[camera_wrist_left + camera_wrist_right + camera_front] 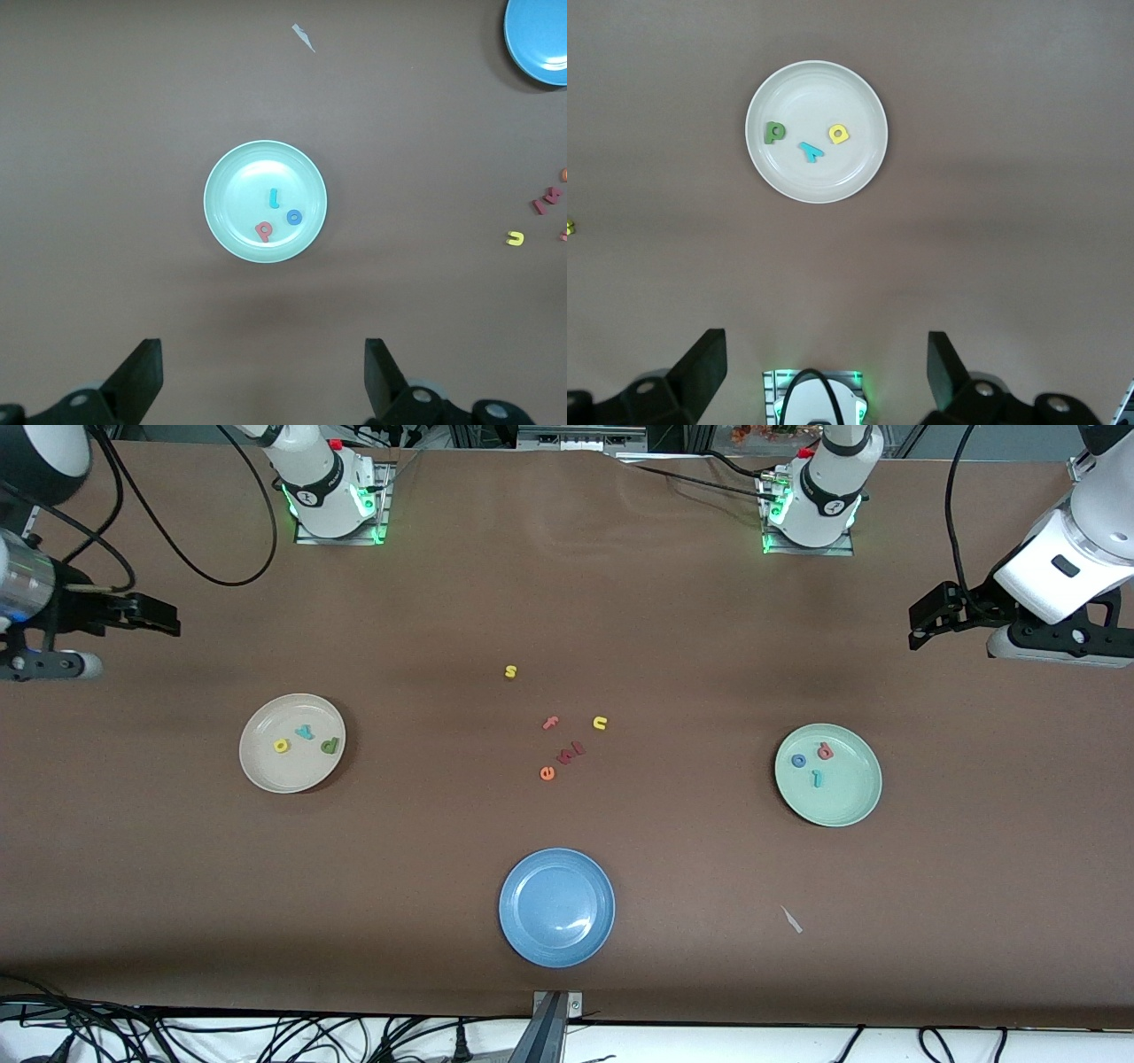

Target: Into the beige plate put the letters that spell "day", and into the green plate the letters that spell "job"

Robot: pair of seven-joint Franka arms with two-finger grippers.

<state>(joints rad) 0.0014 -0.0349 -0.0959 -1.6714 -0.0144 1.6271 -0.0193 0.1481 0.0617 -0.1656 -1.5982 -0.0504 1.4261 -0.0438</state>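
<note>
Beige plate [816, 131] w/ d, a, y; arm base [818, 398] only in front and right wrist.

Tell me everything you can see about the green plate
The green plate is round, shallow and pale mint, smooth with a raised rim and a slight sheen, plastic or glazed by its look. It lies flat and upright on the brown table, toward the left arm's end. Three small foam letters rest inside it, apart from each other: a pinkish-red b, a blue o and a teal j. Nothing else touches it.
</note>
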